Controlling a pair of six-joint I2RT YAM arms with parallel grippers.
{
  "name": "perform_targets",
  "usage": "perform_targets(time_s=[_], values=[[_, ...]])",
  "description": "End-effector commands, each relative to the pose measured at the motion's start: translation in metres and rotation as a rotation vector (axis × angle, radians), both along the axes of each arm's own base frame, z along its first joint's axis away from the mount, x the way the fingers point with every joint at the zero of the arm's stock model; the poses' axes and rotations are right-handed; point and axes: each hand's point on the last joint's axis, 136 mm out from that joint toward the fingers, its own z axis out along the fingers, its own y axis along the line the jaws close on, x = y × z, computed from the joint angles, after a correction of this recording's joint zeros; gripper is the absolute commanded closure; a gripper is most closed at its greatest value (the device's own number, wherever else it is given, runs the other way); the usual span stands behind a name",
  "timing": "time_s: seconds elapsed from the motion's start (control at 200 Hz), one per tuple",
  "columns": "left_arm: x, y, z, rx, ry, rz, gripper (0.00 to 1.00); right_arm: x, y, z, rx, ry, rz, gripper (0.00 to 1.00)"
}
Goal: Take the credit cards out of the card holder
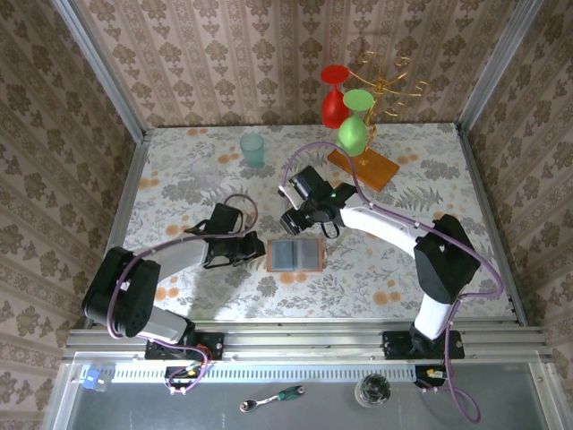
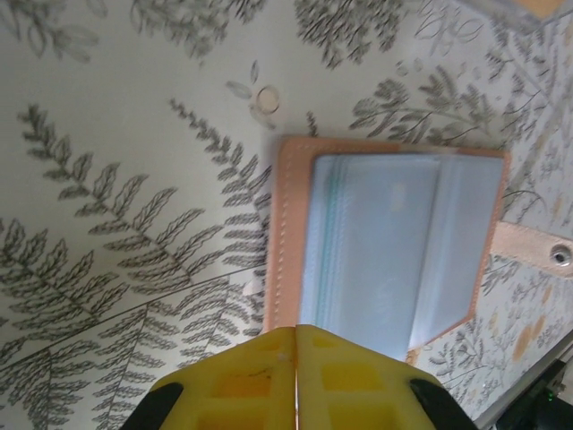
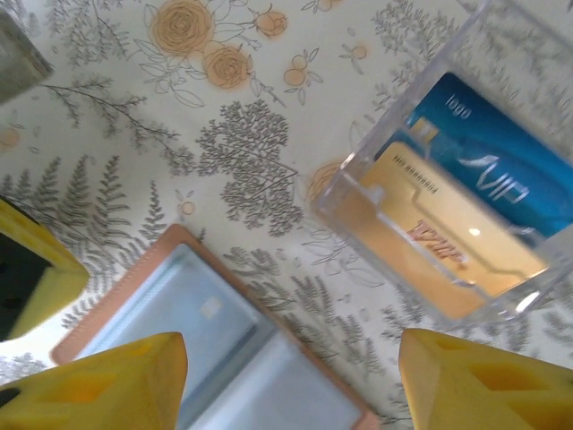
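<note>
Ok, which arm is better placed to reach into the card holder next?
Right, probably. The right fingers hang open over the open card holder; the left fingers are shut at its edge, better suited to steadying it.

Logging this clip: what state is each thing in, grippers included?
Tan leather bifold card holder: open flat, grey-blue panels up.
Blue plastic card: inside clear plastic box.
Orange-tan plastic card: same box, overlapping the blue one.
Left gripper: shut, at the holder's edge.
Right gripper: open, above the holder.
Teal plastic cup: upright.
Red wine glass: hanging inverted on gold wire rack.
Green wine glass: hanging inverted, same rack.
</note>
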Motion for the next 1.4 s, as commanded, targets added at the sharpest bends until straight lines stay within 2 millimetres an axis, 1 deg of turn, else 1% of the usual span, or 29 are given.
perform_targets(time_s=[0.0,0.25,0.515,0.615,0.695,0.81,0.945,1.04,1.155,1.395], values=[[-0.001,-0.004,0.003,-0.023,-0.030,-0.004,0.90,-0.005,0.012,0.014,0.184,0.052,-0.100,0.36],[0.006,-0.009,0.012,-0.056,-0.058,0.020,0.91,-0.017,0.020,-0.001,0.276,0.213,-0.204,0.42],[0.008,-0.016,0.014,-0.042,-0.050,0.021,0.92,-0.025,0.014,-0.011,0.309,0.315,-0.325,0.50],[0.009,-0.020,0.014,-0.039,-0.047,0.020,0.92,-0.029,0.014,-0.019,0.329,0.404,-0.364,0.52],[0.008,-0.022,0.012,-0.031,-0.044,0.019,0.93,-0.032,0.019,-0.024,0.373,0.472,-0.371,0.54],[0.005,-0.024,0.005,-0.023,-0.031,0.018,0.94,-0.035,0.026,-0.028,0.410,0.511,-0.362,0.55],[0.002,-0.019,-0.002,0.008,-0.022,0.020,0.98,-0.037,0.026,-0.034,0.404,0.534,-0.368,0.56],[0.001,-0.016,-0.005,0.030,-0.016,0.018,0.99,-0.039,0.027,-0.038,0.404,0.553,-0.374,0.60],[-0.001,-0.015,-0.010,0.048,-0.005,0.007,1.00,-0.043,0.024,-0.045,0.389,0.571,-0.388,0.62],[-0.003,-0.012,-0.019,0.078,0.015,-0.004,1.00,-0.047,0.021,-0.054,0.372,0.596,-0.401,0.63]])
